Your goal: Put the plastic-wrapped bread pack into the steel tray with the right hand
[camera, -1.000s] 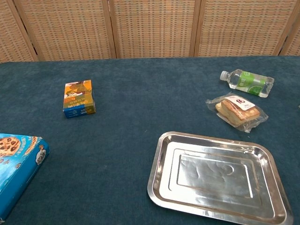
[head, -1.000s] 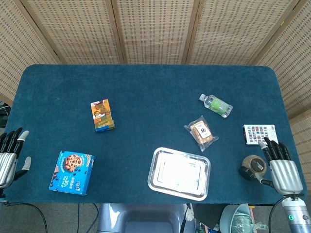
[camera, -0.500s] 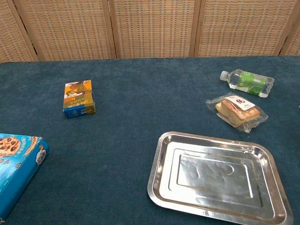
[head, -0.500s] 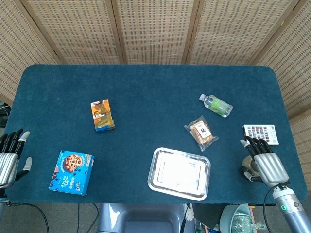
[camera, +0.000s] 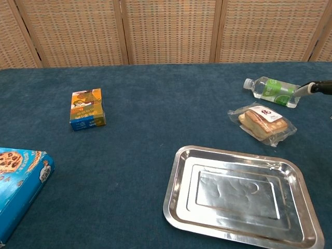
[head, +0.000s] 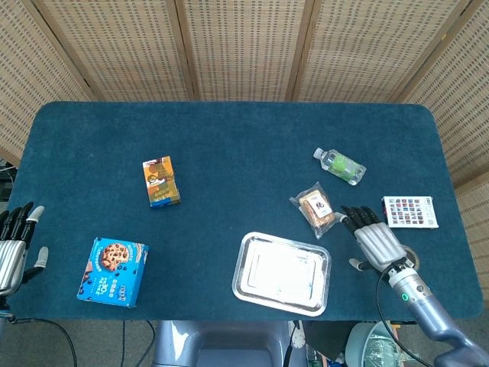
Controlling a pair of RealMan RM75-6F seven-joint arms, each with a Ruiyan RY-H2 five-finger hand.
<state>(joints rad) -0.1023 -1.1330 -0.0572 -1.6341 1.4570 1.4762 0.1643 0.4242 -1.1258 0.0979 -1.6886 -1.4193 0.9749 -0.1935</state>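
bread pack (head: 317, 208) lies on desk (head: 229, 138) just beyond steel tray (head: 282, 273). right hand (head: 374, 241) beside it, fingers (head: 354, 216) spread, released, empty. advice: close over wrapper's middle, lift clear of tray rim before lowering.

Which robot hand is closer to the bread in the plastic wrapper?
The right hand. It sits just beside the bread pack, its fingers spread and almost reaching the wrapper. The left hand is far off at the opposite table edge, past the cookie box.
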